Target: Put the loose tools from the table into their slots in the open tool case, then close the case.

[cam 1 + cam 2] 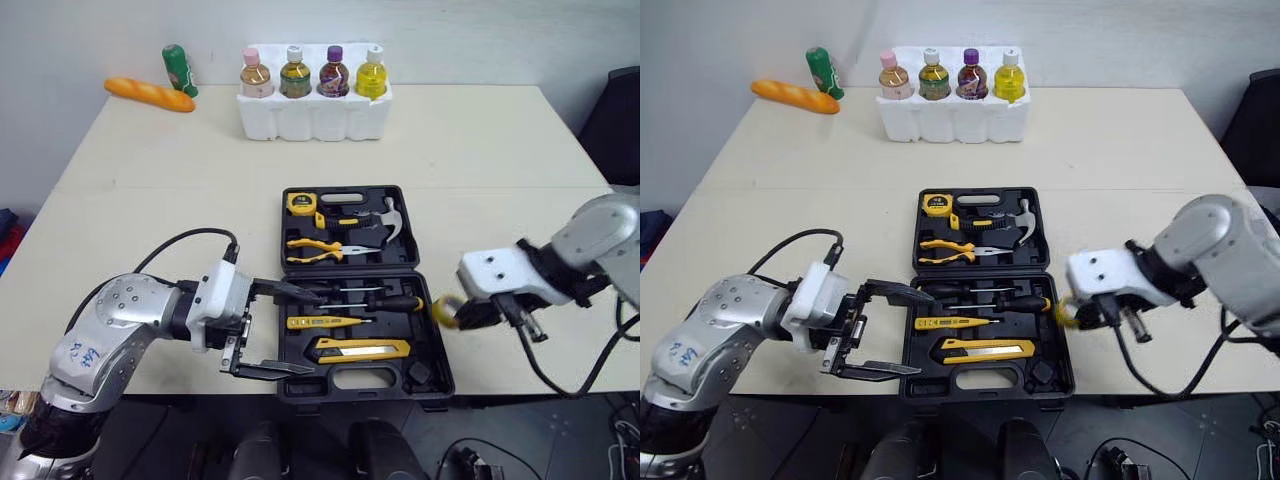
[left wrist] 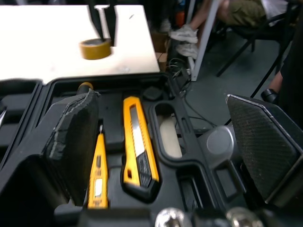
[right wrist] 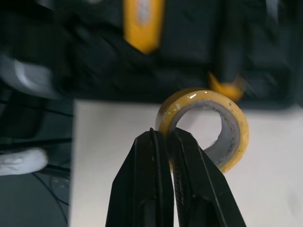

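The right claw [image 3: 163, 136] is closed on the wall of a yellow roll of tape [image 3: 222, 127]. It holds the roll just off the right edge of the open tool case [image 1: 428, 345], above the desk [image 1: 500, 150] and not yet over the case. The coming move turns on this: the case lies to the robot's left of the roll. The one spot that looks free is a small recess [image 1: 418, 372] in the near right corner of the lower tray. So the roll probably needs only a short carry leftward and toward the robot. The right arm is much the nearer, and it already has the roll. How the ring is tilted against the desk is hard to tell, so it may need turning flat before it will seat. The left claw [image 1: 295, 330] stands wide open with nothing in it at the case's left edge, beside the yellow utility knife [image 2: 137, 142], across the tray from the recess.
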You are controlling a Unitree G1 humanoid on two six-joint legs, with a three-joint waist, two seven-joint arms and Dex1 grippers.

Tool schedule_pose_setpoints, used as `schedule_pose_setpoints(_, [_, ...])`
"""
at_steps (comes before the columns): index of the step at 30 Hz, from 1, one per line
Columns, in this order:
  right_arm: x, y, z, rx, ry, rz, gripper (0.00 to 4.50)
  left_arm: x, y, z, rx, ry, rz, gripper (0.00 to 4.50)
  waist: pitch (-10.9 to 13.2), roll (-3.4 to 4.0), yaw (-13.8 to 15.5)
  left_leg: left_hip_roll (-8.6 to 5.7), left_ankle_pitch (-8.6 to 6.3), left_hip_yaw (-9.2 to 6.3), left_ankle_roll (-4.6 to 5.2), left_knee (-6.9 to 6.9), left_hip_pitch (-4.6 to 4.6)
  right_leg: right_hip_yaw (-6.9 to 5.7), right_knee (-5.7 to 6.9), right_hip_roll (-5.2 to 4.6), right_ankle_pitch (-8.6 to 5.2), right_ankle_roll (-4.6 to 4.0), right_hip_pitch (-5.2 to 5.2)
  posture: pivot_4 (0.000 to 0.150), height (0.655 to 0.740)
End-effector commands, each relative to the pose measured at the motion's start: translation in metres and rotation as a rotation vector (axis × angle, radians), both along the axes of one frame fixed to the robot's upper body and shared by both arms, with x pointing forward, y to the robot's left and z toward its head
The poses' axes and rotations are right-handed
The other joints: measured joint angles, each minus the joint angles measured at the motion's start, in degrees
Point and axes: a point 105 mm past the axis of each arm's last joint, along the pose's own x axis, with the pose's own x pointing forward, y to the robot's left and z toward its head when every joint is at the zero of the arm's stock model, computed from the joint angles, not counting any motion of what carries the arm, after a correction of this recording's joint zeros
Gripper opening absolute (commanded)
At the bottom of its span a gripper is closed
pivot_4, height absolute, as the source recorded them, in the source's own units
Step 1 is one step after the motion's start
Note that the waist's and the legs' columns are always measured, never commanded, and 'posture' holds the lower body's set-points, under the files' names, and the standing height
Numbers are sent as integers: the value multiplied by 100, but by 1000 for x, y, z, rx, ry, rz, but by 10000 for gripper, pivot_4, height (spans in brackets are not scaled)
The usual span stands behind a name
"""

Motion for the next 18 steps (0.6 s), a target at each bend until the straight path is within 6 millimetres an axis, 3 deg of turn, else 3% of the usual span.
schedule_pose_setpoints(1, [-25,11,1,-11,103,118,733,-4,-2,6,-5,-55,4,45000,0,0,11,-1,-1,0,1,2,-1,-1,1,-1,0,0,0,1500,7400])
schedule_pose_setpoints(4, [-36,9,-15,-78,155,148,733,-9,-5,1,14,-44,-17,45000,-1,-1,9,-4,-4,2,7,5,-2,-2,1,-6,0,0,1,1500,7400])
schedule_pose_setpoints(7, [-25,6,-27,-134,109,150,733,-11,-6,0,18,-44,-14,45000,-3,-9,6,-3,-6,1,8,7,-1,-2,0,-7,0,0,2,1500,7400])
schedule_pose_setpoints(18, [-12,5,-36,-147,90,124,733,-14,-7,-6,33,-27,-4,45000,-5,-12,3,2,-6,4,7,13,0,-3,1,-2,0,0,3,1500,7400])
